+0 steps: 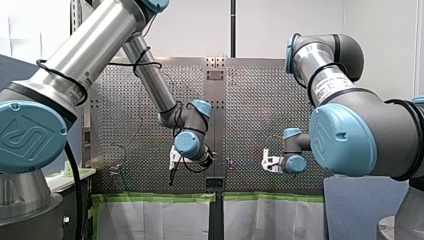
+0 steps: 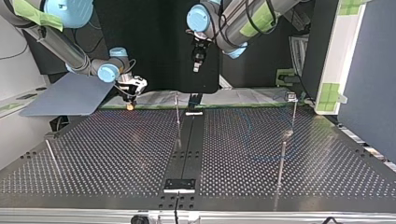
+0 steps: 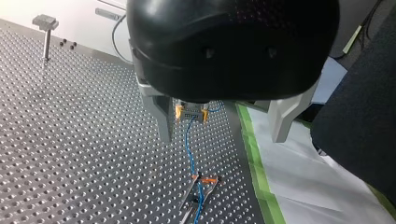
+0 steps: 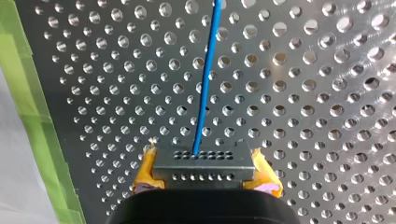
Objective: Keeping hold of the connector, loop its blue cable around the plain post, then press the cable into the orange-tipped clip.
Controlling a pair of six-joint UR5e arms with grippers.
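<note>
blue cable (image 4: 205,93), grey connector (image 4: 203,167), yellow claw pads (image 4: 145,173), green tape (image 4: 32,107)

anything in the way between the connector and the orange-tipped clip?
Nothing visible. In the left wrist view only bare perforated table lies between the connector in my right gripper and the orange-tipped clip; the blue cable runs between them. My left gripper hangs above, jaws open.
</note>
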